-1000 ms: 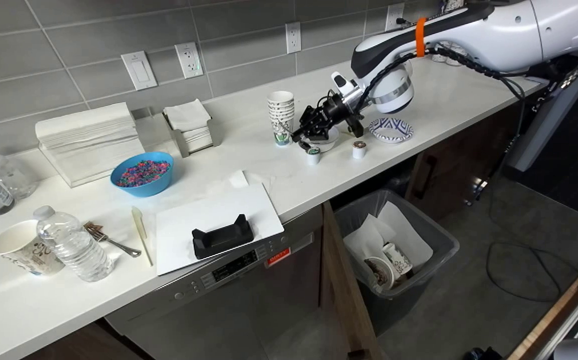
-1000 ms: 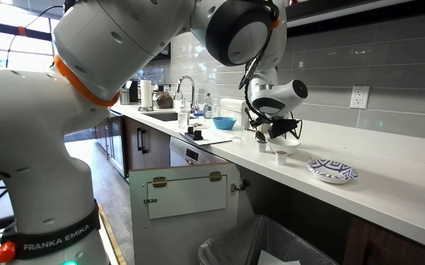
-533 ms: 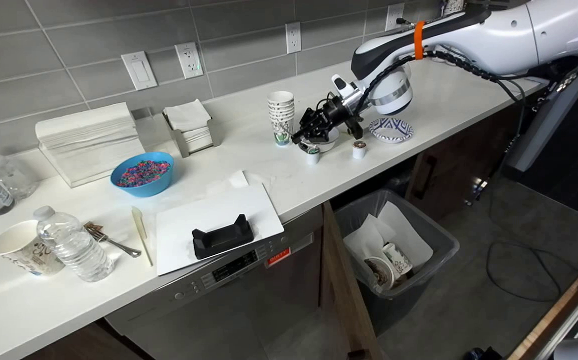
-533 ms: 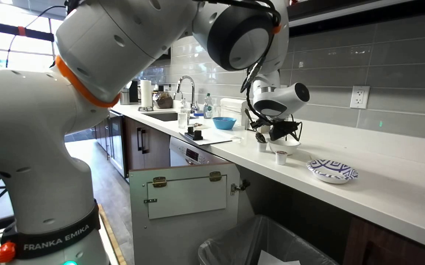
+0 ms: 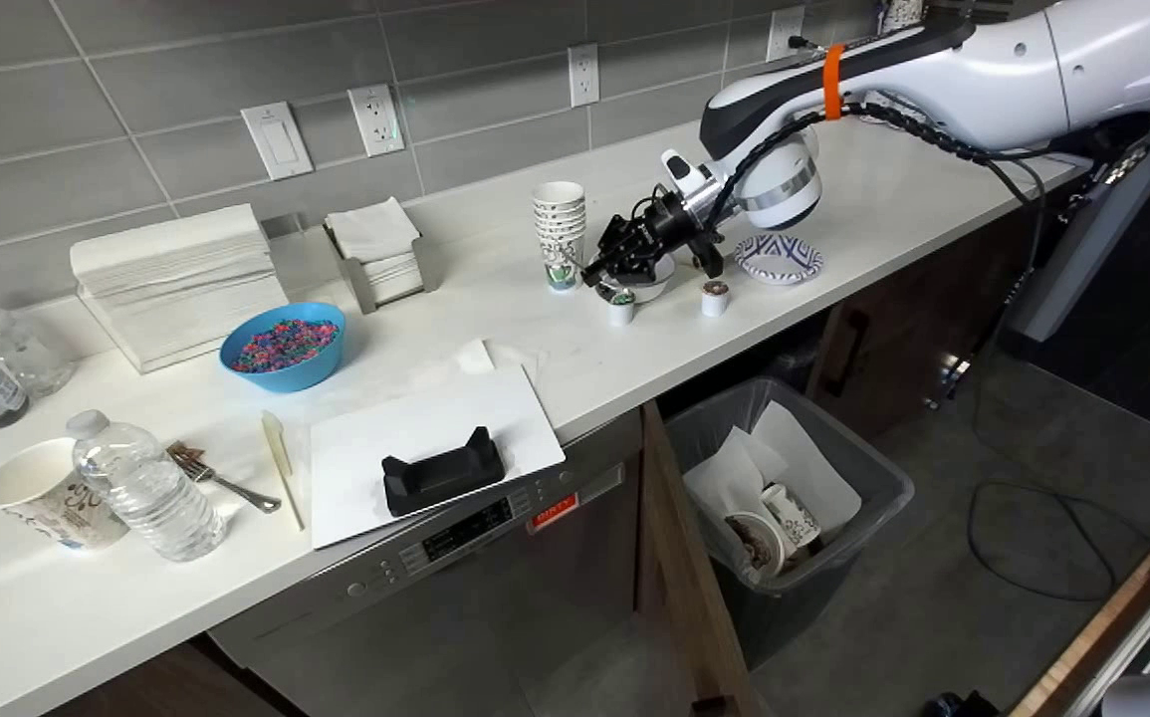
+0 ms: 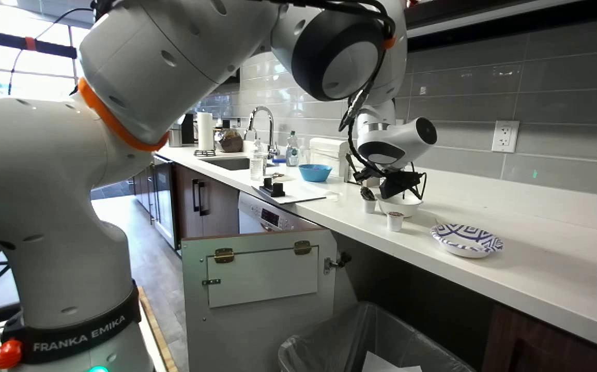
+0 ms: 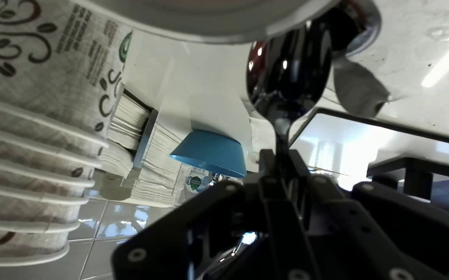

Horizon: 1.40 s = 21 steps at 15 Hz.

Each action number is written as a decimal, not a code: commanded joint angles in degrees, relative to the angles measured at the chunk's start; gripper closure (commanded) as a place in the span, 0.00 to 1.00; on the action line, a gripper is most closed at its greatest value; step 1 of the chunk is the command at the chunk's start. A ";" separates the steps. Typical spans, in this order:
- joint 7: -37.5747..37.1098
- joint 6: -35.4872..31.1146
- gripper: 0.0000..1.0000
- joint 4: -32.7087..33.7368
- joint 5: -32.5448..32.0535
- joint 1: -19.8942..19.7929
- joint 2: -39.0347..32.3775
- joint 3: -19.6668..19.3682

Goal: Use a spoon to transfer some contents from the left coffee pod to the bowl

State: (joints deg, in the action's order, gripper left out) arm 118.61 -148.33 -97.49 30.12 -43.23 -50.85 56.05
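Note:
The spoon (image 7: 288,74) is held by its handle in my gripper (image 7: 282,159), which is shut on it. Its dark, shiny scoop points away from the fingers, and the handle end rises behind them in an exterior view. The left coffee pod (image 5: 620,312) stands upright on the counter. The spoon's scoop (image 6: 367,194) is at this pod's (image 6: 369,206) mouth; how deep it reaches I cannot tell. Just behind the pod sits the white bowl (image 6: 401,206), partly under the gripper. In the wrist view the bowl's rim (image 7: 216,29) crosses the top, close to the scoop.
Another coffee pod (image 5: 714,303) stands to the right, with a blue-patterned plate (image 5: 778,261) beyond it. A stack of paper cups (image 5: 561,239) rises close behind the gripper. Farther left are a napkin holder (image 5: 380,249) and a blue bowl (image 5: 296,376) of colourful bits. An open bin (image 5: 784,588) stands below the counter.
My arm has moved only slightly, the gripper sinking a little over the bowl. The scoop has shifted a small way at the pod's mouth, and the pod has slid slightly with it.

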 commanded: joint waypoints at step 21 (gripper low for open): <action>-1.69 3.03 0.98 4.93 0.66 6.24 0.39 -6.40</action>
State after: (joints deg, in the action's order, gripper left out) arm 117.34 -147.90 -93.75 30.22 -38.42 -51.30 51.70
